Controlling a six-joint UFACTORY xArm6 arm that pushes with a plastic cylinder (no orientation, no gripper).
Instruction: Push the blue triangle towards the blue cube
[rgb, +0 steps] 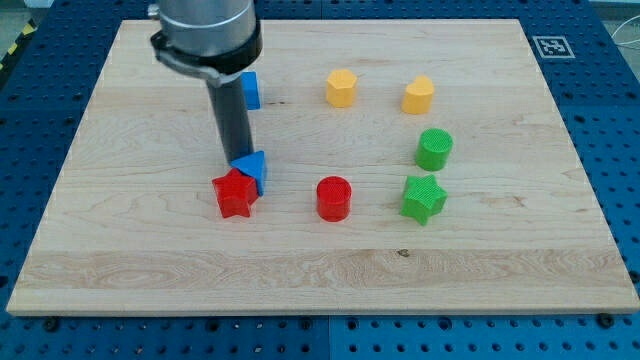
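Note:
The blue triangle (254, 168) lies left of the board's middle, touching the red star (235, 194) at its lower left. The blue cube (250, 89) stands above it near the view's top, partly hidden behind the rod. My tip (234, 160) rests on the board right at the blue triangle's upper left edge, between the triangle and the cube. The dark rod rises from the tip to the arm's grey body at the view's top.
A red cylinder (333, 198) stands right of the triangle. A green star (423, 197) and green cylinder (434, 149) are at the right. Two yellow blocks (341, 87) (418, 95) sit near the top. The wooden board (320, 270) lies on a blue perforated table.

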